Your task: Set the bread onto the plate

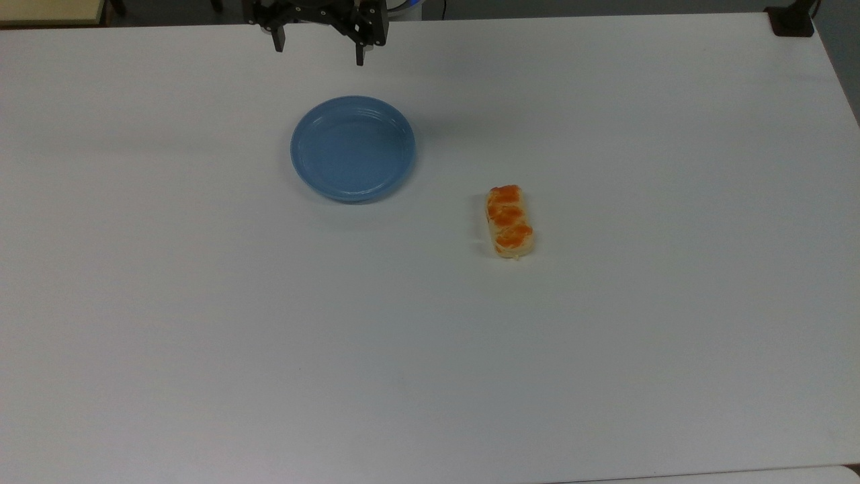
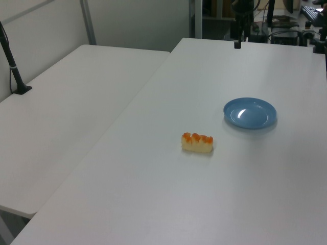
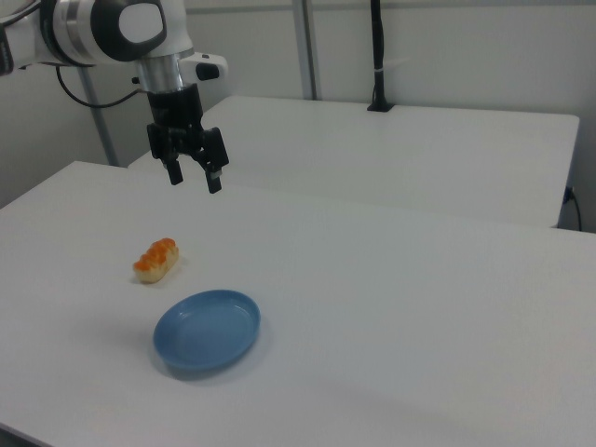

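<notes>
The bread (image 1: 510, 222), a small pale-tan loaf with orange-glazed bumps, lies on the white table to the lower right of the plate in the top view. The round blue plate (image 1: 353, 149) holds nothing. My gripper (image 1: 319, 52) hangs open at the table's far edge, above and behind the plate, with nothing between its fingers. In the right view the gripper (image 3: 194, 179) is in the air above and behind the bread (image 3: 155, 260), and the plate (image 3: 207, 331) lies nearer the camera. In the left view the bread (image 2: 197, 143) lies to the left of the plate (image 2: 250, 113).
A black post on a base (image 2: 13, 66) stands on a second white table (image 2: 76, 102) that adjoins this one. Another black base (image 1: 791, 20) sits at the top view's upper right corner. Wide bare tabletop (image 1: 269, 336) surrounds both objects.
</notes>
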Available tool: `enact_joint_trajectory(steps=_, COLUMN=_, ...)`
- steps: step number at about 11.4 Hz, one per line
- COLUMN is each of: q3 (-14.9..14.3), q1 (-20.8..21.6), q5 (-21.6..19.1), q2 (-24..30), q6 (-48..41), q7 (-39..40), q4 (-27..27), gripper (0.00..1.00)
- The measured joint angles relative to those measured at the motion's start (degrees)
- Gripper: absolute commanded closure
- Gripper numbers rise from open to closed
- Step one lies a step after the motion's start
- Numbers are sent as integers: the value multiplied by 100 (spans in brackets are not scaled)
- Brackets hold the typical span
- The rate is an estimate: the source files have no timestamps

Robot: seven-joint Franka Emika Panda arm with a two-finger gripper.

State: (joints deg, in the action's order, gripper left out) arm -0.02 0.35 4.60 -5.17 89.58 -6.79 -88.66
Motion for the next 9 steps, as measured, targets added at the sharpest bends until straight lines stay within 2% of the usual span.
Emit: enact_joint_trajectory(steps=9, q3=-9, q1=-101, q5=0, q2=206, q6=184, q7=79, q4=2, gripper=0)
